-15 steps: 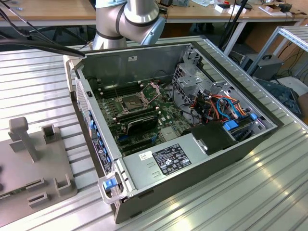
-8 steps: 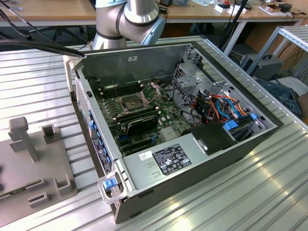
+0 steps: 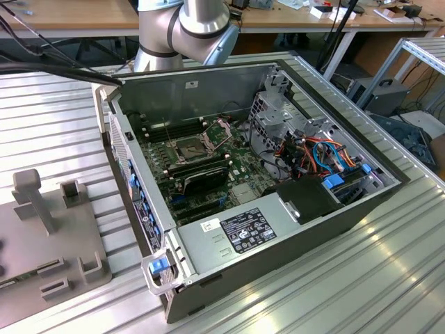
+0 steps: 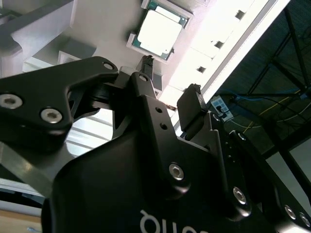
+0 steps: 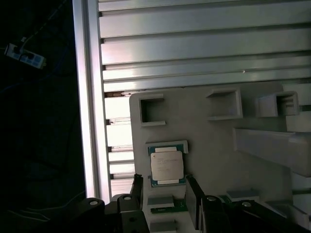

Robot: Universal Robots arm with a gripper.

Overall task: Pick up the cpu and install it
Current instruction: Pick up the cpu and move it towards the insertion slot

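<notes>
While pincer (image 5: 164, 180), fingers apart and empty, hangs over cpu (image 5: 166, 167) in grey tray (image 5: 218, 145) by table (image 5: 194, 48) edge, best squared to opposite chip sides, lowered level.

Dull silver metal cpu (image 5: 166, 165), matt grey plastic holder (image 5: 214, 141)

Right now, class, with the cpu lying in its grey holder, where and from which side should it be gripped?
Likely by two opposite thin edges, from straight above: the cpu lies flat, face up, in the grey holder, and the open gripper hangs over it.
</notes>
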